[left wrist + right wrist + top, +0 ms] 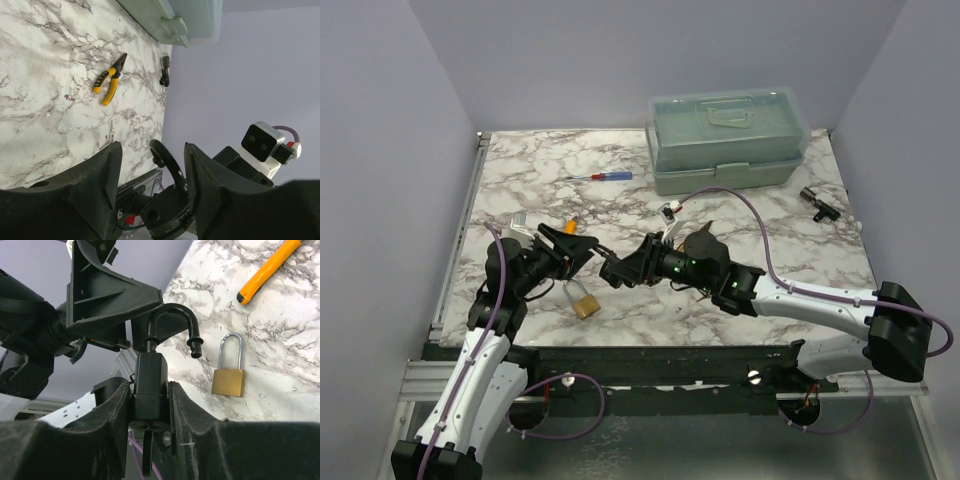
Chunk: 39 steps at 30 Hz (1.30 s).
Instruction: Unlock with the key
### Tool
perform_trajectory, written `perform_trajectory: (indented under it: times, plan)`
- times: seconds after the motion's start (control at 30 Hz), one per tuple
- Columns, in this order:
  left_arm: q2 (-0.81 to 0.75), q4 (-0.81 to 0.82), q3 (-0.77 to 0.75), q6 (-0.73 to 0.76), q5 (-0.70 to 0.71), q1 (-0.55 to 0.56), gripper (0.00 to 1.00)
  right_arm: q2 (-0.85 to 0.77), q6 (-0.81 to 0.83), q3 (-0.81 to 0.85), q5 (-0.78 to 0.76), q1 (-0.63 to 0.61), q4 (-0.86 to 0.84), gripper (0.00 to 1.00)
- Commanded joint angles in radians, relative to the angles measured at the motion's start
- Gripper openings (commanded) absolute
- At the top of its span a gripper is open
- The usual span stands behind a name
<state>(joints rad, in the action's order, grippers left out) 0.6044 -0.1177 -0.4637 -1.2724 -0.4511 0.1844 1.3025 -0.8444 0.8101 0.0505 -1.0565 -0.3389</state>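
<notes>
Closest to the arm bases there's a brass padlock (pixel 585 303) lying flat on the marble table (pixel 520 180), shackle seated in the body as far as I can see, and apart from both grippers. Just past it the two arms meet over the table. The right gripper (pixel 150 390) is pinching the body of a black padlock (pixel 150 380) between its fingers, and the shackle (pixel 172 322) is popped, its free end swung clear of the body. A thin flat strip hangs out of the bottom of the body. It looks like the key (pixel 146 450) sitting in the keyhole, but it's in shadow so I can't swear to it. The left gripper (pixel 152 150) is spread wide with the shackle loop in the gap, not clamped on it. Just beyond that gripper lies an orange-handled tool (pixel 570 225). Further out are yellow-handled pliers (pixel 110 82) with a tiny silvery bit (pixel 112 129) on the table short of them, a small black fitting (pixel 817 203) near the right edge, a red-and-blue screwdriver (pixel 603 177), and at the back a pale green toolbox (pixel 728 140), lid down.
</notes>
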Motion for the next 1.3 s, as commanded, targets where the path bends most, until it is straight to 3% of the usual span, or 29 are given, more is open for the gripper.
perform_trajectory:
  times: [0.0, 0.5, 0.7, 0.83, 0.93, 1.2, 1.27]
  plan:
    - [0.010, 0.033, -0.010, 0.011, 0.018, -0.005, 0.53, 0.025, 0.012, 0.058, 0.067, -0.002, -0.058, 0.00]
    - [0.058, 0.149, 0.040, -0.009, 0.010, -0.005, 0.05, 0.087, -0.002, 0.096, 0.100, -0.002, -0.093, 0.00]
    - [0.017, 0.271, 0.098, -0.029, 0.036, -0.004, 0.02, 0.092, -0.151, 0.046, 0.048, 0.015, -0.171, 0.00]
    - [-0.102, 0.400, 0.197, 0.003, 0.102, -0.004, 0.04, 0.125, -0.360, -0.086, 0.130, 0.086, -0.445, 0.00]
    - [-0.188, 0.409, 0.251, 0.039, 0.149, -0.005, 0.11, 0.163, -0.406, -0.120, 0.178, 0.112, -0.539, 0.00]
    - [-0.195, 0.322, 0.267, 0.092, 0.157, -0.005, 0.77, 0.167, -0.394, -0.124, 0.150, 0.125, -0.487, 0.00]
    - [-0.176, 0.275, 0.242, 0.135, 0.160, -0.005, 0.82, 0.157, -0.401, -0.143, 0.143, 0.137, -0.480, 0.00]
